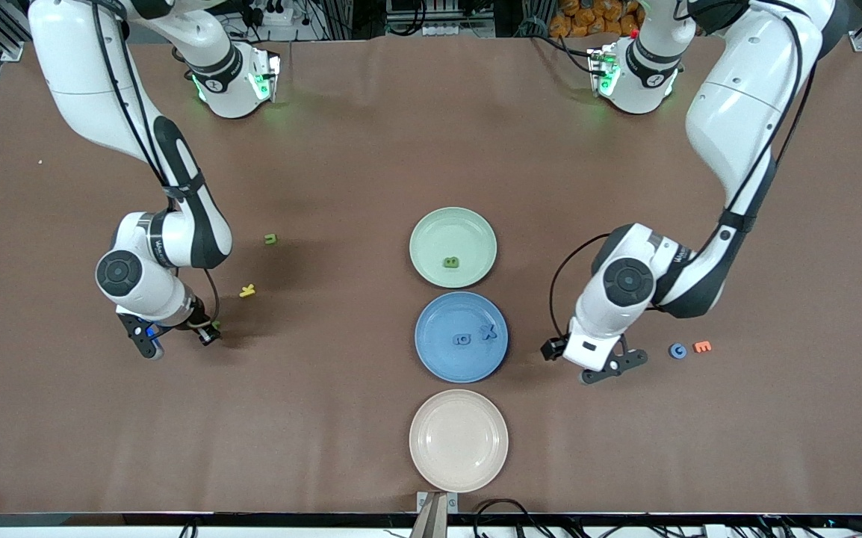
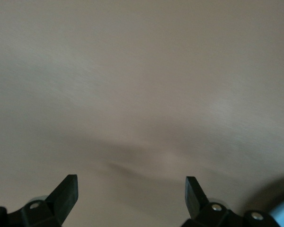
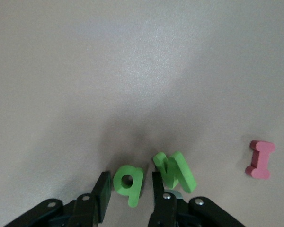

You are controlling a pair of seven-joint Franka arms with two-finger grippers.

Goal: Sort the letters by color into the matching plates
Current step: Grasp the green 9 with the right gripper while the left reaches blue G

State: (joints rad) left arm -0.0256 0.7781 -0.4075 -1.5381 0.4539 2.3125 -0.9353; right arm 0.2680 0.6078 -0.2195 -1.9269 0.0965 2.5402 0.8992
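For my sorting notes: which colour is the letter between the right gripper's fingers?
Green, clearest in the right wrist view.

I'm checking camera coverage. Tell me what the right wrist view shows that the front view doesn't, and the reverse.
Only the right wrist view: the right tool closing around a green letter, a second green letter beside it, and a pink letter lying apart.

Only the front view: the green plate, blue plate and cream plate in a row, both arms, the open left tool near a blue letter and an orange letter.

Both: the brown table and the right tool low over it.
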